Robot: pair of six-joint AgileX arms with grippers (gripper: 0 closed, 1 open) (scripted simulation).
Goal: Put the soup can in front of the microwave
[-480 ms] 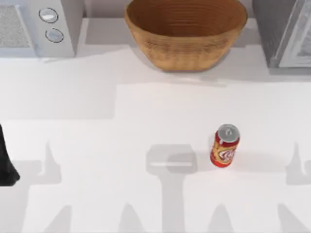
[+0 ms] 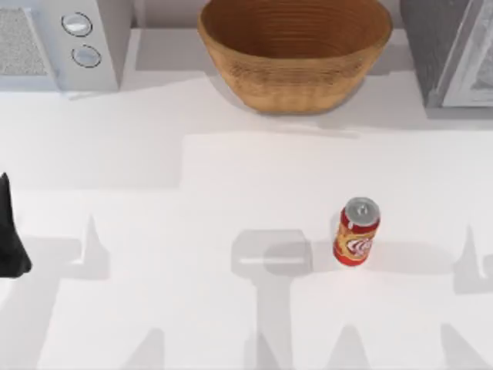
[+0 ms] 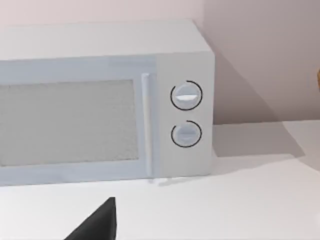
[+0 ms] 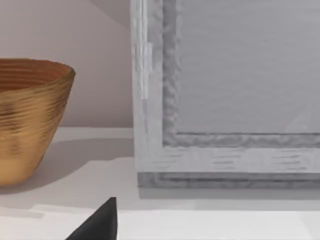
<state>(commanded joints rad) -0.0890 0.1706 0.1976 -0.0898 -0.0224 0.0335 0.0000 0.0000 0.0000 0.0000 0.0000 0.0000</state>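
Left gripper [image 2: 9, 235] at table's left edge | jaws: cannot tell | soup can [image 2: 356, 232] upright

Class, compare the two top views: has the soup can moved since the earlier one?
No. The soup can stands upright at the same spot on the table, no nearer the microwave or the basket.

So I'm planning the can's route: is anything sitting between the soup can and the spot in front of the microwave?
Nothing visible does. The soup can stands upright right of centre, and the white table between it and the microwave at the back left is bare. The woven basket sits behind that path, at the back.
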